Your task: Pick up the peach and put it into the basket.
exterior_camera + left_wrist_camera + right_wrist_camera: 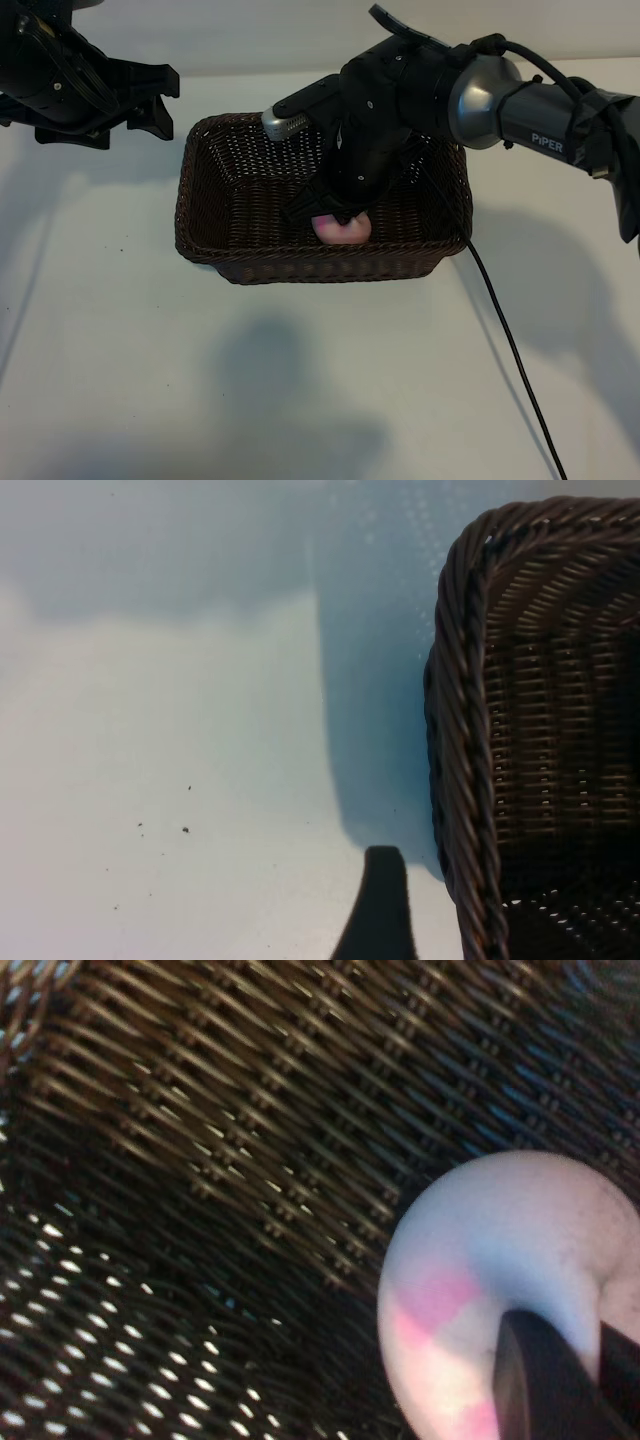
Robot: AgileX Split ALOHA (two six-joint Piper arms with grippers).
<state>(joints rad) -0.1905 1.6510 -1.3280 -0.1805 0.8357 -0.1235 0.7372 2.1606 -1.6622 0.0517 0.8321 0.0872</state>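
In the exterior view the right arm reaches from the upper right of the frame toward the centre, its wrist bent steeply down so the right gripper dips inside the basket. The peach shows as a pale-pink lump just under the black fingers, low against the basket's near wall, right of the basket's middle. This view hides how the fingers meet the fruit.

The right wrist view fills that gap: the peach sits at the lower right of the frame, pink blotches on its pale skin, with a dark finger pressed onto it, so the fingers are clamped narrowly on the peach. Behind it runs the brown woven wall of the basket. Whether the fruit rests on the basket floor cannot be told.

The left arm is parked at the upper left of the exterior frame, its left gripper raised beside the basket's far left corner, fingers spread apart and holding nothing. The left wrist view alone shows the braided rim of the basket at the right of the frame, one dark finger at the bottom, and the pale desk.
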